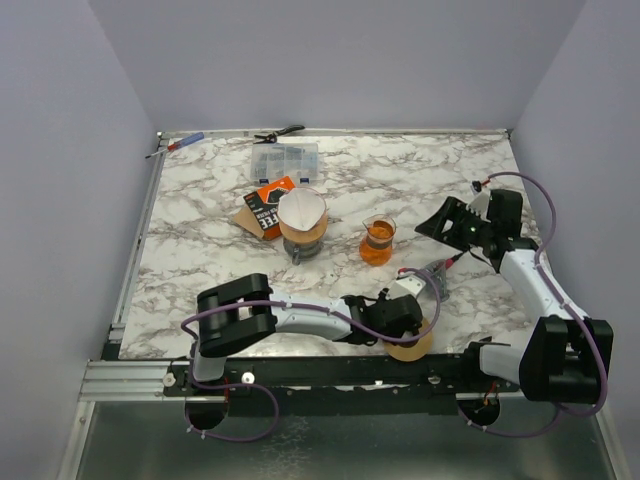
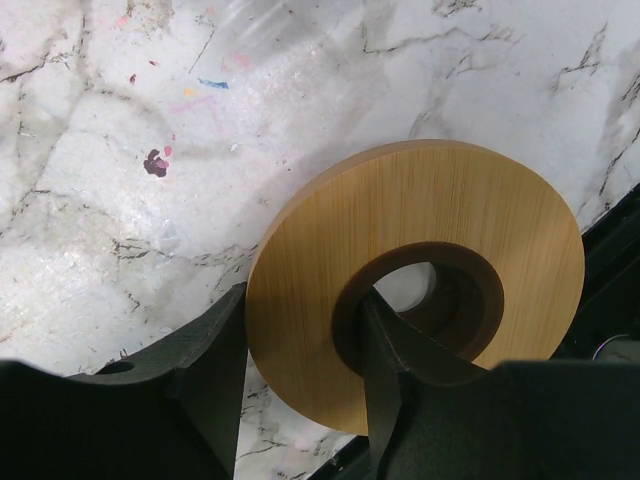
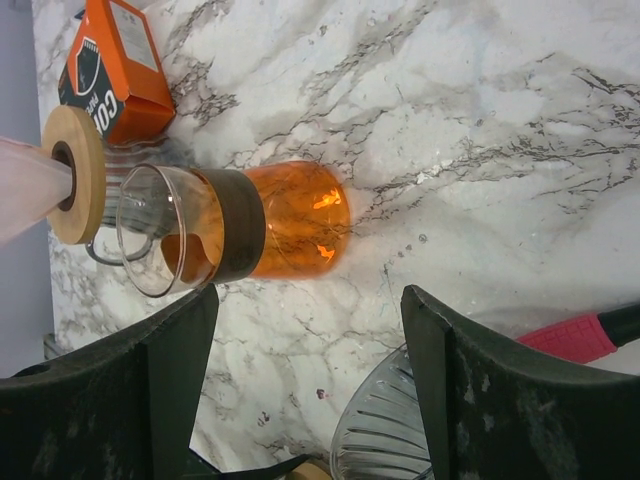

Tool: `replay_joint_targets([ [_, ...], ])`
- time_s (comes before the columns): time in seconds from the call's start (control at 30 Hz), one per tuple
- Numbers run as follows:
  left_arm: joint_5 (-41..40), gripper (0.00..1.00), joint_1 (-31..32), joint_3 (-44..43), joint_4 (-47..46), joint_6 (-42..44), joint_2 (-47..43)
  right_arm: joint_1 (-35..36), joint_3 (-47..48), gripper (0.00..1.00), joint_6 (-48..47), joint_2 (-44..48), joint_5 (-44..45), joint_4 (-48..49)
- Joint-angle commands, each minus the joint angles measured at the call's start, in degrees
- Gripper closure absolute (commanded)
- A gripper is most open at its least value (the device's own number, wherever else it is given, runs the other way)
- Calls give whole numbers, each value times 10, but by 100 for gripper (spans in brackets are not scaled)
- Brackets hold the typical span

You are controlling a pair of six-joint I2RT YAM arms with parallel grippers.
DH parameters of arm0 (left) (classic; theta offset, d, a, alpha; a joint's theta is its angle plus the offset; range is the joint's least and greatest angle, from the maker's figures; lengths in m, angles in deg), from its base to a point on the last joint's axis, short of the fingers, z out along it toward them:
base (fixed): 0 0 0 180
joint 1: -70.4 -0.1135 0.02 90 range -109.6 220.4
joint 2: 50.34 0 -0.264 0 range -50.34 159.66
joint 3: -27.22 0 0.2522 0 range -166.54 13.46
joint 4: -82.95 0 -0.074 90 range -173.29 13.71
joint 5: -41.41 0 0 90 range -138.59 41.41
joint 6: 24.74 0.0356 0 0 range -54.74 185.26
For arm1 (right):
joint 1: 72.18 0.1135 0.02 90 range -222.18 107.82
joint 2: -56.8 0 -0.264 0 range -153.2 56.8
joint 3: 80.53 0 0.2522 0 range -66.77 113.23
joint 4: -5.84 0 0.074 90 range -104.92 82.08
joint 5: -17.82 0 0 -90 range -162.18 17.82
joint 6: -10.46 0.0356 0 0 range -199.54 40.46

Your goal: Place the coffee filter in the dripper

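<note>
Top external view: left pincer (image 2: 300,300) stretched along the near edge of the desk (image 1: 200,250), straddling one side of a wooden ring (image 2: 420,220). One finger outside the rim, the other down through the hole, both looking pressed against the wood, so logged as clamped on the ring. Right pincer (image 3: 310,295) released, jaws wide, nothing between, hovering over bare marble near the orange carafe (image 3: 300,225). Coffee filter (image 1: 244,216) taken to be the tan paper lying flat on the desk, touching the left side of the orange box (image 1: 271,205), well apart from both pincers. White cone (image 1: 302,212) just beside the box, seated in a second wooden collar; paper or ceramic, cannot tell. Clear ribbed dripper (image 3: 385,440) near the right pincer, beside a pink handle (image 3: 585,335). Filter likely very light, thin, floppy, easy to crease or tear, awkward to lift off flat marble. Best hold probably a gentle pinch on the free outer edge away from the box, after nudging that edge up; no squeezing mid-sheet, no dragging. Filter not yet touched.
</note>
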Motion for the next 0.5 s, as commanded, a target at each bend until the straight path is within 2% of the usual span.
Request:
replay_joint_targets([
  [0.0, 10, 64, 0, -8, 13, 5, -17, -3, 27, 22, -2, 18, -9, -22],
  [0.47, 70, 64, -63, 26, -5, 25, -136, -3, 81, 21, -11, 45, -50, -63],
])
